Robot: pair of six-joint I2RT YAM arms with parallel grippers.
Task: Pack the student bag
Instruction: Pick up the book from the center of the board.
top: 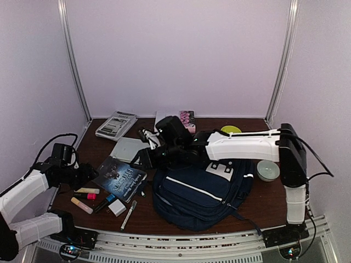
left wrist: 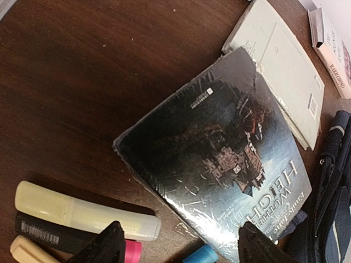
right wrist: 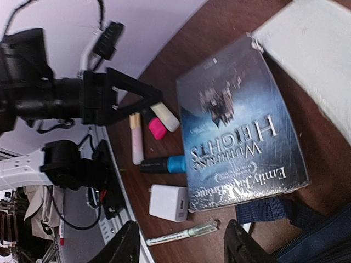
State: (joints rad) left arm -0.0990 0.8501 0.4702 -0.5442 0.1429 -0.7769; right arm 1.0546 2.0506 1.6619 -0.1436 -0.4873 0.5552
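Observation:
The student bag point(top: 197, 194), navy with white trim and a dotted white patch, lies at the front centre of the table; its strap and edge show in the right wrist view point(right wrist: 323, 241). My right arm reaches over it to the left. The right gripper point(top: 140, 160) point(right wrist: 186, 249) hangs open with nothing between its fingers, above a white charger point(right wrist: 169, 203) and a pen point(right wrist: 184, 234). A glossy "Wuthering Heights" book point(top: 120, 176) point(left wrist: 219, 148) point(right wrist: 241, 137) lies left of the bag. My left gripper point(top: 90, 174) point(left wrist: 184, 249) is open and empty at the book's near corner.
Highlighters point(top: 85, 192) point(left wrist: 82, 213) and a blue-capped marker point(right wrist: 164, 164) lie beside the book. A white notebook point(top: 128, 148) point(left wrist: 285, 76) lies behind it. At the back are a booklet point(top: 116, 125), a pink book point(top: 187, 119) and a green object point(top: 231, 130). A grey round item point(top: 268, 170) sits right of the bag.

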